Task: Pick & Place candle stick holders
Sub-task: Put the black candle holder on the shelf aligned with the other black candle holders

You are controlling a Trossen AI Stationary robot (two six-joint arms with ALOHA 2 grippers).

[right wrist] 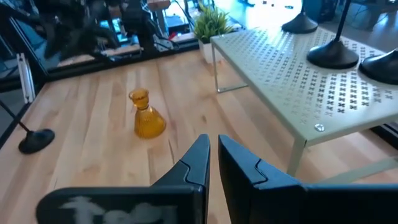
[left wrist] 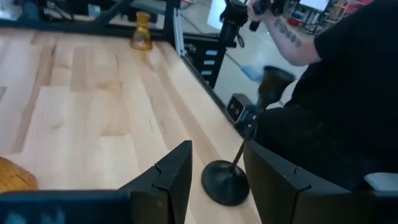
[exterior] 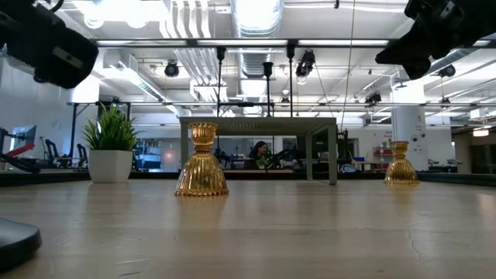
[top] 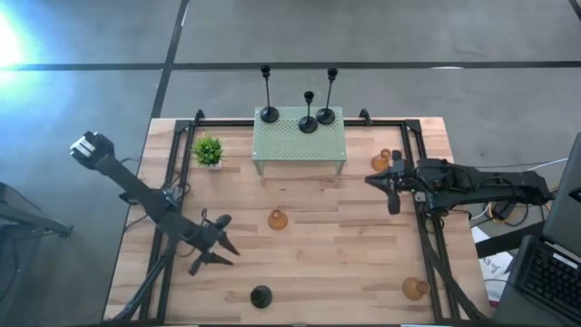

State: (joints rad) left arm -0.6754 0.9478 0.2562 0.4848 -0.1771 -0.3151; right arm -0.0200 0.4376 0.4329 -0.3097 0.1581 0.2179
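Observation:
Three black stemmed holders [top: 309, 120] stand on the pale green perforated stand [top: 299, 141] at the far edge. A fourth black holder [top: 261, 296] stands on its round base near the front edge; it also shows in the left wrist view [left wrist: 225, 180]. Three amber glass holders stand on the table: one at the middle [top: 278, 219], one at the far right [top: 381, 162], one at the front right [top: 416, 289]. My left gripper [top: 227, 238] is open and empty above the front left, pointing toward the fourth black holder. My right gripper [top: 392, 186] is shut and empty, next to the far right amber holder.
A small green potted plant [top: 208, 150] stands left of the stand. A black frame [top: 177, 182] runs along the table's left, far and right sides. A person in a dark shirt [left wrist: 336, 93] is beyond the table's front edge. Cables and a keyboard [top: 545, 272] lie off the right.

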